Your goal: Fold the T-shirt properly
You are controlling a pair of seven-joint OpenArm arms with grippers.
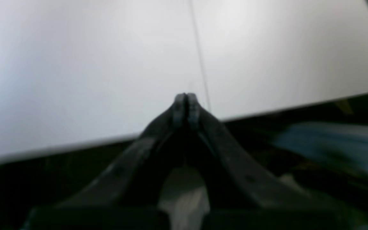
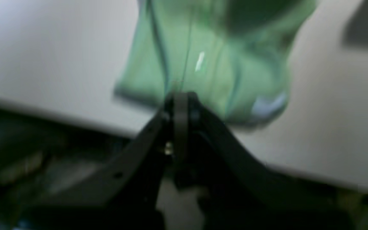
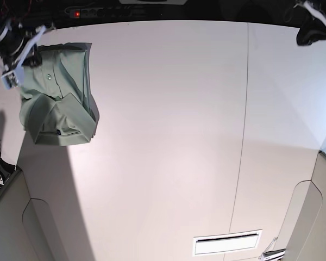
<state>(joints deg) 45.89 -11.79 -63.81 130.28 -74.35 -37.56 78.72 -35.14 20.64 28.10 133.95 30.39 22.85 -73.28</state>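
Sage-green cotton, plain and collared, makes up the short-sleeved T-shirt (image 3: 58,106), which lies as a compact folded bundle at the far left corner of the white tabletop (image 3: 168,136) in the base view, small buttons toward the far edge. The collar lies folded at the near side, and the packet looks done.

The right gripper (image 2: 180,97) is moving high above the shirt's far edge with its jaws pressed together; the blurred wrist view does not show whether any cloth is caught between them. The left gripper (image 1: 186,97) is also fully closed, holding nothing, well apart from the shirt over bare tabletop near its edge.

The step in hand appears to be moving the arms away, with the folding done. To do it well, the right arm should lift away straight, so that no layer drags open. The left arm is best kept clear.
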